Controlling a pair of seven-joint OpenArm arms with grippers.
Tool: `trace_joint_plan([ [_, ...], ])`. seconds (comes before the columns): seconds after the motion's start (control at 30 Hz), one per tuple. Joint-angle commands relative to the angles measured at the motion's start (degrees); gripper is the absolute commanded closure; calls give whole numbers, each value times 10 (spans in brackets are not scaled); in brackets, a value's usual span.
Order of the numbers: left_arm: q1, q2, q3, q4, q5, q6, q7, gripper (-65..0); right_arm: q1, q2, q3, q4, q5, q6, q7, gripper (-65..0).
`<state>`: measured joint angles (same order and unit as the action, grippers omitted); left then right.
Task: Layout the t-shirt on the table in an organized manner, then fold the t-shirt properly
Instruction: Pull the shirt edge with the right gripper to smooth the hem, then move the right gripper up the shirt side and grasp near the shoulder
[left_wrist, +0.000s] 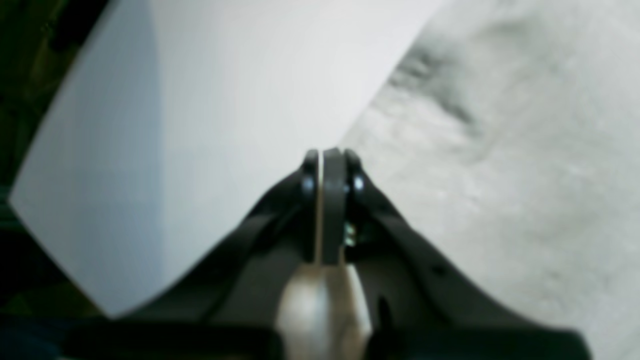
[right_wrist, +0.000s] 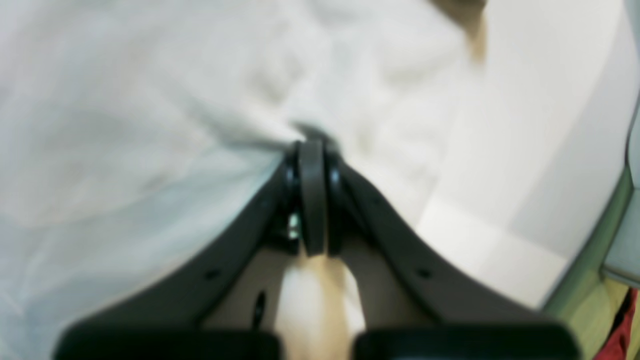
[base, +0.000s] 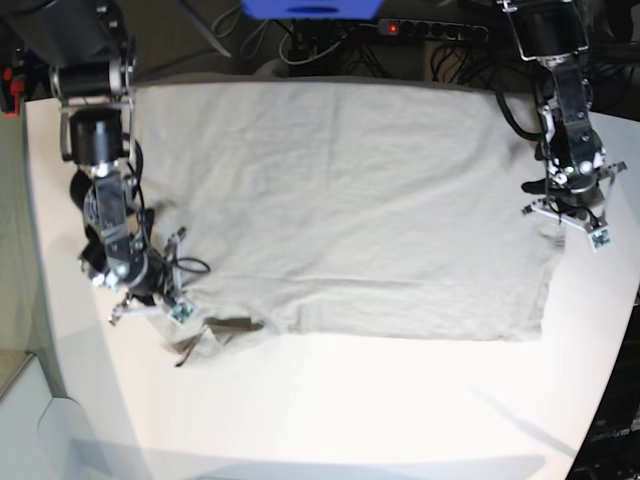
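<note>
The light beige t-shirt (base: 350, 200) lies spread flat over the far half of the white table (base: 350, 400). A crumpled sleeve showing its darker inner side (base: 225, 328) sticks out at the shirt's front left. My right gripper (base: 185, 315) is shut on the cloth there; the right wrist view shows the t-shirt (right_wrist: 150, 125) puckering into its closed tips (right_wrist: 311, 142). My left gripper (base: 562, 230) is at the shirt's right edge. In the left wrist view its tips (left_wrist: 327, 152) are shut in the air above the t-shirt's (left_wrist: 500, 175) edge, with bare table (left_wrist: 200, 125) beside them.
A black power strip (base: 430, 28) with cables and a blue object (base: 310, 8) lie behind the table's far edge. The table's curved edge (base: 610, 380) runs down the right side. A green floor strip (right_wrist: 590, 270) and something red show past the table in the right wrist view.
</note>
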<state>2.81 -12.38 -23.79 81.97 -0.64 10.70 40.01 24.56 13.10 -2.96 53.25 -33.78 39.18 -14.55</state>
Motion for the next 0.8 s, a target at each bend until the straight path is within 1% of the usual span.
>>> trace_joint_plan([
  [0.0, -11, -8, -3, 11, 6, 4, -11, -13, 23, 1, 1, -30, -3, 8, 3, -3],
  [0.13, -10, -8, -3, 12, 6, 4, -11, -13, 78, 0, 1, -131, -3, 8, 32, -3],
  [0.23, -11, -8, -3, 11, 6, 4, -11, -13, 121, -1, 1, -199, -3, 8, 82, -3],
  [0.3, -12, -8, -3, 11, 6, 4, -11, -13, 142, -4, 1, -225, -3, -27, 101, -3],
  [0.37, -14, -8, -3, 10, 6, 4, -11, -13, 166, -13, 1, -248, -3, -64, 108, -3],
  [0.47, -27, -8, -3, 13, 6, 4, -5, -13, 188, -15, 1, -254, -3, -113, 106, -3],
  [0.5, -28, -8, -3, 15, 6, 4, -5, -13, 191, -18, 1, -254, -3, -117, 106, -3],
  [0.57, -27, -8, -9, 32, 6, 4, -5, -13, 196, -16, 1, -253, -3, -117, 95, -3],
  [0.67, -26, -3, -43, 67, 6, 4, -4, -13, 199, -14, 1, -248, -1, -117, 61, -3],
  [0.73, -26, -3, -55, 89, 6, 4, 16, -13, 193, -12, 10, -221, -1, -115, 47, -3],
  [0.77, -28, -3, -59, 97, 6, 3, 35, -13, 179, -8, 28, -205, -1, -107, 37, -3],
])
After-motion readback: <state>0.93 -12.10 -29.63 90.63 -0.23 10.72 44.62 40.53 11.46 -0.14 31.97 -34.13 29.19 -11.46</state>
